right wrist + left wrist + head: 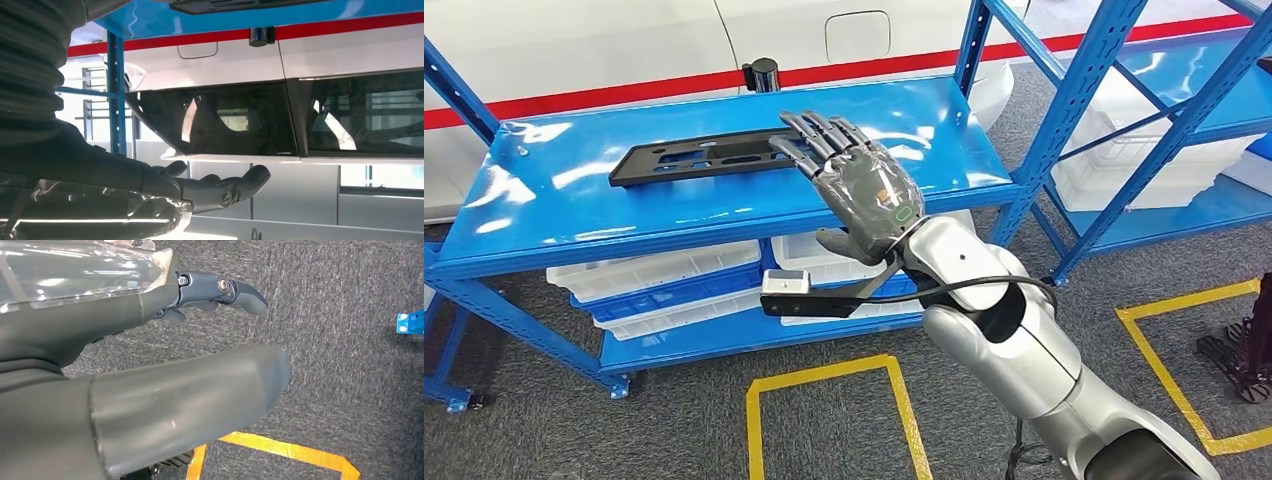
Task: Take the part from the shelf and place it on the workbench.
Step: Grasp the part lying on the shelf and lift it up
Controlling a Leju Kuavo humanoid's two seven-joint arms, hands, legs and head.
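— Silver right arm's grey many-fingered right hand (864, 185): what's it doing?
— Fingers spread, grasping nothing, tips seemingly over the part's right end.
— And the part?
— Long flat black slotted plastic part (709, 156) lies on the blue metal shelf (534, 215), long axis left-right, stretching leftward from the fingers.
— Left hand (150, 390)?
— Loose, empty.

I have the right arm (1014, 340) reaching up from the lower right of the head view toward the frame's center, silver forearm angled up and to the left. My right hand (864, 185) is open, palm down, its fingers (819, 135) stretched out straight and slightly spread. In the left wrist view, my left hand (150, 370) holds nothing, thumb extended and a dark finger (235, 292) reaching forward.
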